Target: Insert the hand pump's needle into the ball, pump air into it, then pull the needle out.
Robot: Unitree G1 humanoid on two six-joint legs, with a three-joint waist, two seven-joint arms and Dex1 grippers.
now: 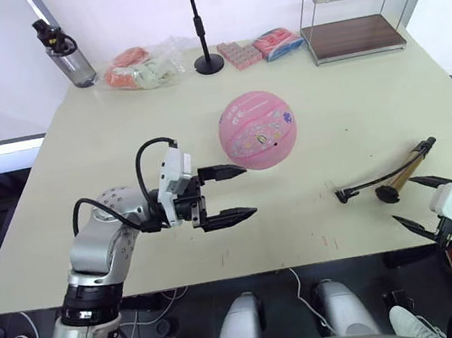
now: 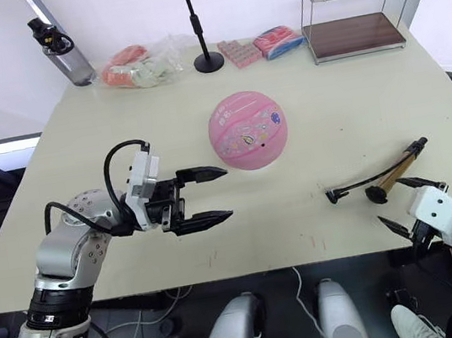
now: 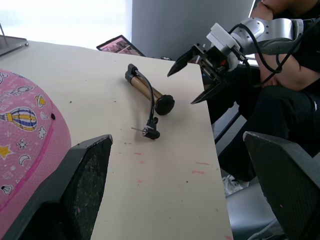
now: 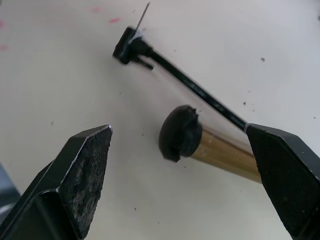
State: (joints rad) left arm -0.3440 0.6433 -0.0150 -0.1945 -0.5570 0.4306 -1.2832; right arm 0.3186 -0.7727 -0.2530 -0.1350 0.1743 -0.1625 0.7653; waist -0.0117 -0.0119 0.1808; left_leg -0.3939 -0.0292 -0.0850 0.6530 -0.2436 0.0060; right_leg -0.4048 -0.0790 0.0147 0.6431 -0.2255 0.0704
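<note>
The pink ball [image 1: 258, 129] with cartoon prints rests near the middle of the beige table [image 1: 79, 157]. My left gripper [image 1: 238, 191] is open just in front and to the left of it, fingers pointing toward the ball's lower side, not touching. The gold hand pump [image 1: 403, 171] lies flat near the table's front right edge, black knob toward me. Its thin black hose [image 1: 373, 182] curves left to a black fitting with the needle [image 4: 143, 13]. My right gripper [image 1: 418, 204] is open just off the front edge, right by the pump's knob [image 4: 178, 132], holding nothing.
Along the table's back edge stand a water bottle [image 1: 66, 55], bagged snacks [image 1: 141, 67], a black stand base [image 1: 209, 63], pink packets [image 1: 263, 47] and a wire shelf [image 1: 355, 9]. A seated person [image 3: 280, 85] shows beyond the right side in the left wrist view.
</note>
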